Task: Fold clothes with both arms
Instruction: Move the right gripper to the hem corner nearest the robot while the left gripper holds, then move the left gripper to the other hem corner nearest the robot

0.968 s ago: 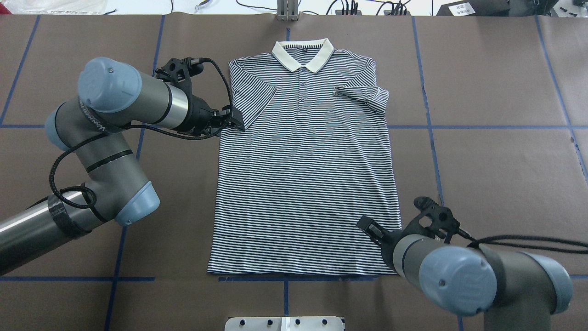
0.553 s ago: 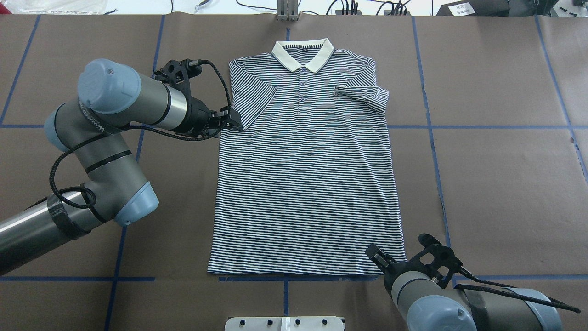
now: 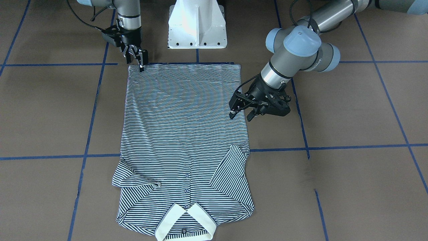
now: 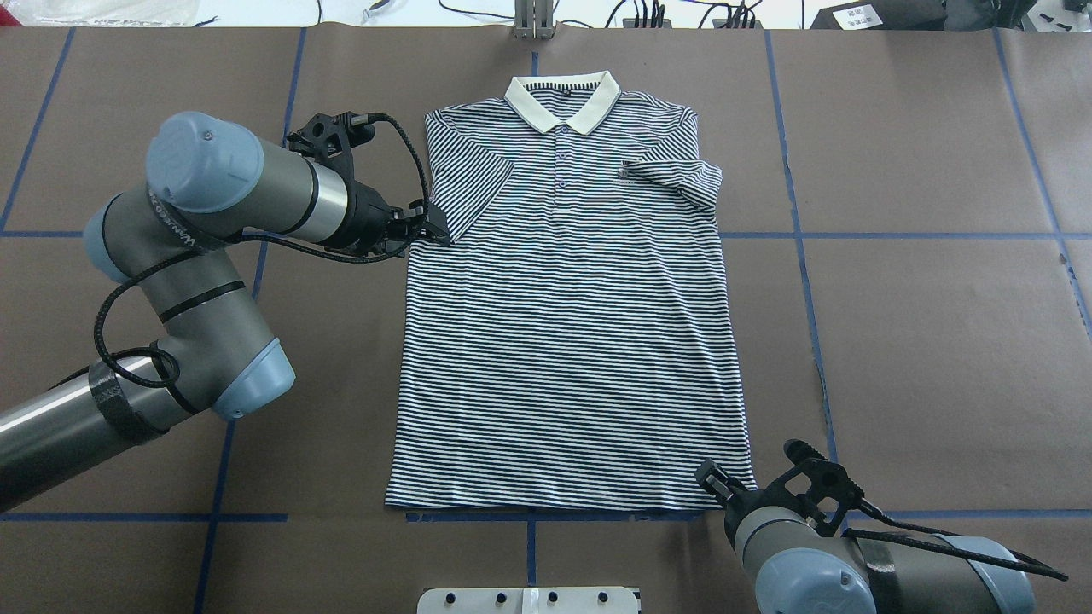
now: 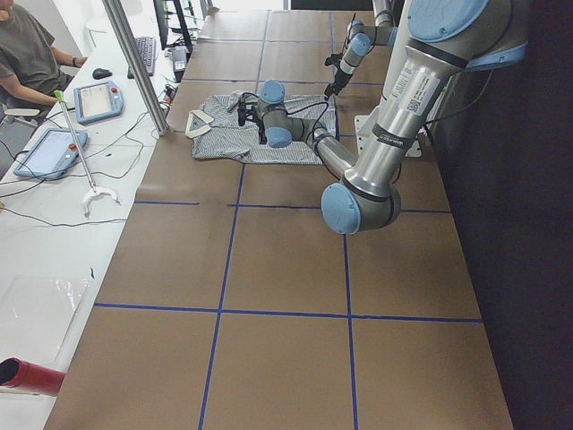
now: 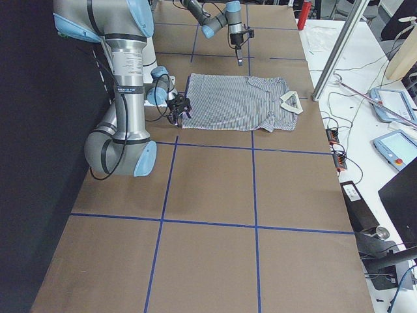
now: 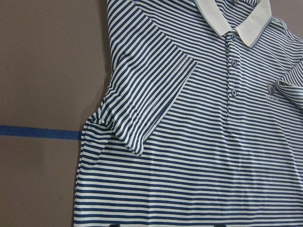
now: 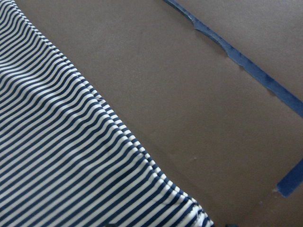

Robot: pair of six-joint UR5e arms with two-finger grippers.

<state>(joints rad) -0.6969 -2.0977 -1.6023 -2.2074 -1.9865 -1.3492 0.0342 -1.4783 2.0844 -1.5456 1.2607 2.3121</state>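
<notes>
Your polo shirt [image 4: 567, 341] lies flat, front up, mid-table, w/ its hem toward the robot and its cream collar [image 4: 563, 98] at the far side. Both short sleeves are folded in over the chest. The left sleeve [image 4: 465, 183] lies diagonal, and the right sleeve [image 4: 682, 179] reaches the small logo [image 4: 625, 173]. The buttons [image 4: 560, 170] run straight down from the collar. The body is mostly smooth, w/ slight ripples along the side edges.

L gripper [image 3: 240, 116] is at the shirt's left side edge, just hem-side of the folded sleeve. Its jaws are apart: one finger [image 3: 232, 112] is over the stripes, the other over bare paper. It hovers above the cloth, not touching it. The L wrist cam looks across sleeve, buttons and collar.

R gripper [image 3: 135, 64] points down at the hem corner on the robot's right. One fingertip [image 3: 141, 67] is right at that corner. Its jaws look parted, w/ nothing held. The R wrist cam shows the shirt's side edge and bare paper close up.

The table [image 4: 938, 341] is covered in brown paper, gridded w/ blue tape [image 4: 921, 235]. A white pedestal [image 3: 197, 23] stands between the arms. In the left side view a person [image 5: 27, 54] sits at a white bench [image 5: 45, 255] w/ two tablets [image 5: 98, 100].
</notes>
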